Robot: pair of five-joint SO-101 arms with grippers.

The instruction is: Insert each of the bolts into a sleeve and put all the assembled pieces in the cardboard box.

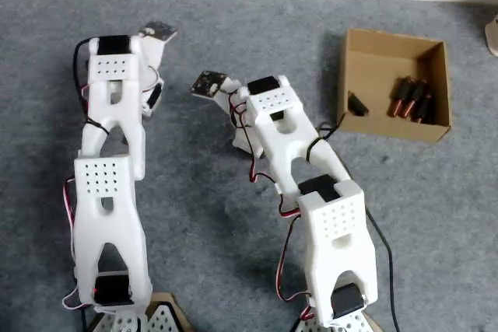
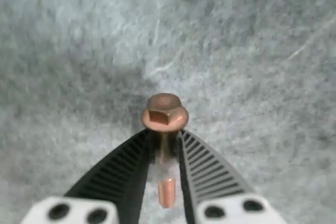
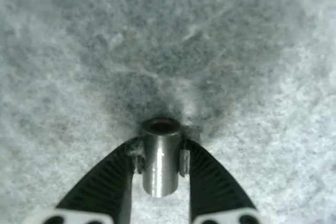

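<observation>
The bolt [image 2: 165,114] is shiny copper, the sleeve [image 3: 160,158] dull silver; the table [image 1: 202,215] is mottled grey, the cardboard box [image 1: 389,40] plain brown, both arms [image 1: 109,192] white with ribbed black fingers [image 2: 126,169], trailing red and black wires [image 1: 282,258]

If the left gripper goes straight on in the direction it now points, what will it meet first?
Probably the grey mat: nothing else lies ahead of the left gripper in its wrist view. The bolt it holds sticks out in front, so its head would likely touch first.
</observation>
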